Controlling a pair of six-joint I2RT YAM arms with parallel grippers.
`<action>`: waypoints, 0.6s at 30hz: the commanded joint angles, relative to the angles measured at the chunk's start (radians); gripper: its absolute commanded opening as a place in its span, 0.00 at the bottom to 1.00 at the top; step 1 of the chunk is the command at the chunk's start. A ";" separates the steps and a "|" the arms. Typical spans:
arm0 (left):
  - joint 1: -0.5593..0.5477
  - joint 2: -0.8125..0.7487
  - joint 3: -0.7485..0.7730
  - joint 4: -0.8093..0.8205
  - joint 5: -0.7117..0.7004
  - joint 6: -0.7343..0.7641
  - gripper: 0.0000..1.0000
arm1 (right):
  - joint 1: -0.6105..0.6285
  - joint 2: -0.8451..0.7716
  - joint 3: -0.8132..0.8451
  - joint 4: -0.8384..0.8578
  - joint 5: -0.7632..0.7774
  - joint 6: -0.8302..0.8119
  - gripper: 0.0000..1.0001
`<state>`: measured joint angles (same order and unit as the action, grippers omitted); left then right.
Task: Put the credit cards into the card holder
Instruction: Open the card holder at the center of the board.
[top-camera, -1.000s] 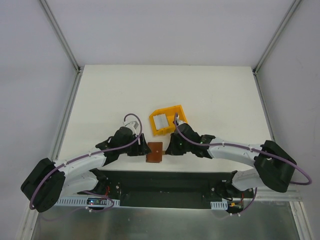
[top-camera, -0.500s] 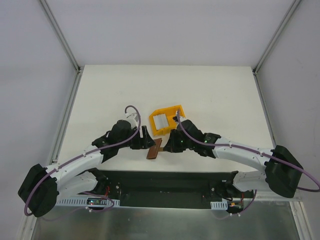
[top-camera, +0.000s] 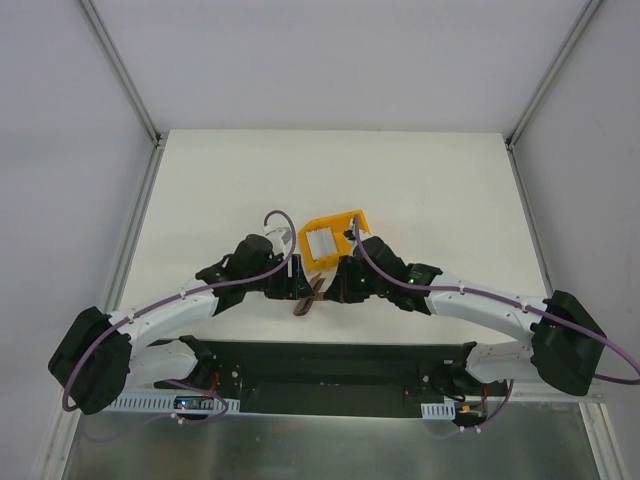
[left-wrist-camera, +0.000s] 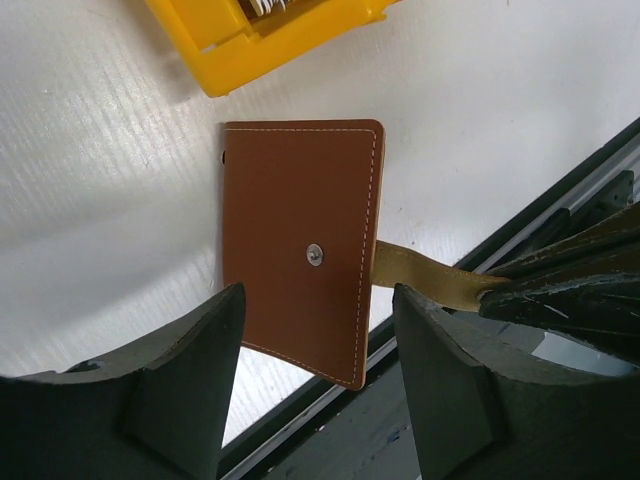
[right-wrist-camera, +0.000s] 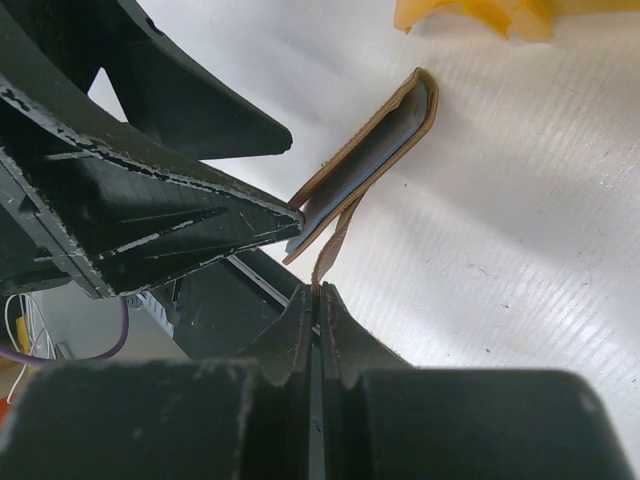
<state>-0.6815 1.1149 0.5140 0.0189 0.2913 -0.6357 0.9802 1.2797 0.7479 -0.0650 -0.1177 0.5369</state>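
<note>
The card holder (top-camera: 312, 297) sits just on the near side of the yellow bin (top-camera: 350, 220), at the near edge of the counter (top-camera: 420, 190), and it no longer lies flat as it did a second ago. It has been tipped up onto one edge, its brown cover with the metal stud turned toward the left wrist camera. The lift comes from the right gripper (right-wrist-camera: 315, 295), whose fingers are pressed together on the snap tab (right-wrist-camera: 335, 245), so the holder hangs partly from that strap. The right wrist view shows the two leaves parted slightly, with grey lining between them. Over the same second the left gripper (top-camera: 300, 288) has closed in from the side of the holder away from the tab. Its fingers (left-wrist-camera: 190, 390) stand well apart with the holder in front of their tips, and I cannot tell whether either one touches the leather. That reads as the opening step: with the tab held, the left fingers look placed to catch a leaf and spread the holder. No card has gone in yet. The credit cards (top-camera: 320, 243) still lie as a pale stack inside the yellow bin, which holds nothing else that I can see.
</note>
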 joint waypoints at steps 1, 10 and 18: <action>-0.013 0.014 0.063 -0.016 0.026 0.054 0.59 | -0.003 -0.033 0.041 0.016 -0.014 -0.012 0.00; -0.024 0.056 0.110 -0.079 -0.011 0.099 0.41 | -0.002 -0.039 0.054 0.007 -0.022 -0.023 0.01; -0.033 0.049 0.138 -0.137 -0.041 0.140 0.36 | -0.003 -0.046 0.071 -0.006 -0.025 -0.028 0.01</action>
<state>-0.6994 1.1694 0.6014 -0.0742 0.2745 -0.5438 0.9802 1.2709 0.7658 -0.0700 -0.1234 0.5247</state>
